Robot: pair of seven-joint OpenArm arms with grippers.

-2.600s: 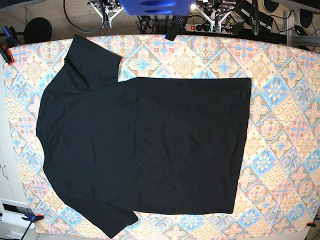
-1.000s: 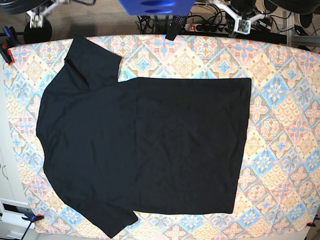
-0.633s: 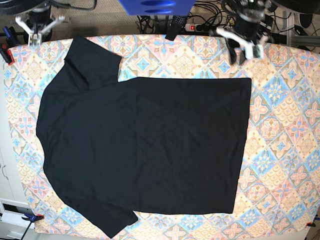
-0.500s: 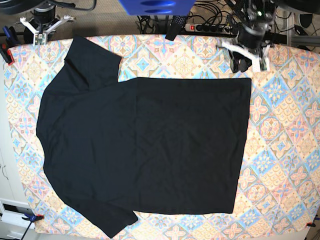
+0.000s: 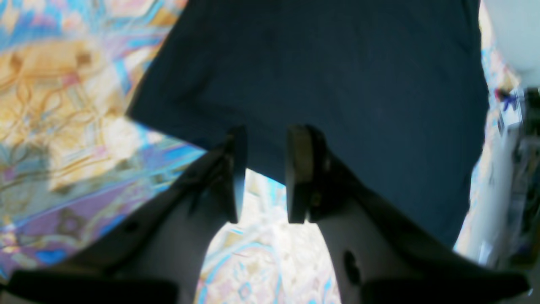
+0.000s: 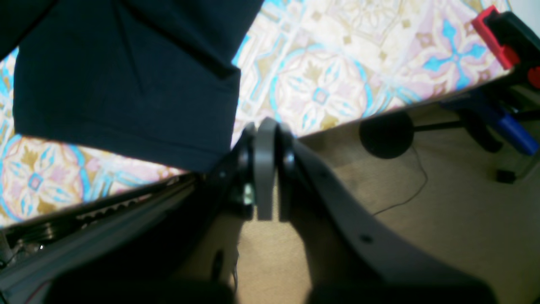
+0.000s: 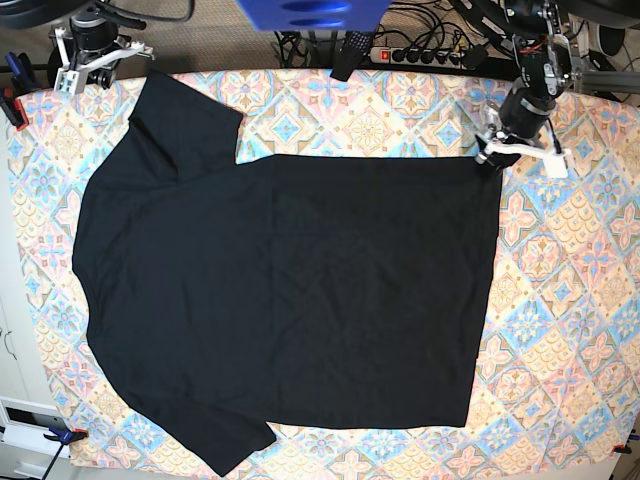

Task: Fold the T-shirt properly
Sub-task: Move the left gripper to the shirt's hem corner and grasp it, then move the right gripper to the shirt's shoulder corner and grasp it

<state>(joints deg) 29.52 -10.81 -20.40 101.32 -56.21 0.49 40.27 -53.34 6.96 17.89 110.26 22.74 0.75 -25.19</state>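
Note:
The black T-shirt lies spread flat on the patterned tablecloth, collar end to the left and hem to the right. My left gripper hovers at the shirt's far right hem corner. In the left wrist view the left gripper is open, a narrow gap showing between its fingers, and the T-shirt's side edge runs just under the tips. My right gripper sits past the table's far left edge beside the sleeve. The right gripper is shut and holds nothing.
A red clamp and a blue one grip the table's edge near my right arm; another blue clamp shows at near left. Cables and a power strip lie behind the table. Tablecloth is bare right of the hem.
My left arm has come up from behind the table to the shirt's far right hem corner, and its jaws have opened. My right arm has shifted closer to the far left sleeve.

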